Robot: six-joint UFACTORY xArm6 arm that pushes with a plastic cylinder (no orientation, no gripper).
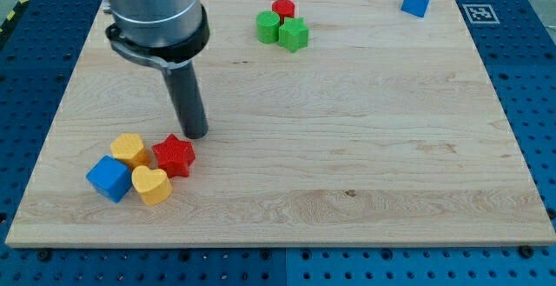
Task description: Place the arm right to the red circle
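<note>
- My tip [195, 135] rests on the board just above the red star [174, 156], at the lower left of the view — well apart from the red circle [283, 9], which sits near the view's top edge
- There is no hand to open or close here — just the bare dark rod, holding nothing
- The red circle is touching, or very nearly touching, a green round block [268, 27] below and to its left, and a green star [294, 36] just below it
- To do this step well, I judge the tip should travel up and to the right across open wood, pass to the right of the green star, and stop just beside the red circle on the view's right without nudging it
- Cutting straight toward the cluster risks bumping the green blocks, so a wide arc looks safer
- Around the start, a yellow block [129, 149], a yellow heart [151, 184] and a blue cube [109, 178] crowd the red star; leaving upward avoids them
- The board [365, 147] is pale wood, flat and bare in the middle, with a blue block [416, 2] at the top right corner
- Beneath the board lies a blue pegboard table [530, 77]
</note>
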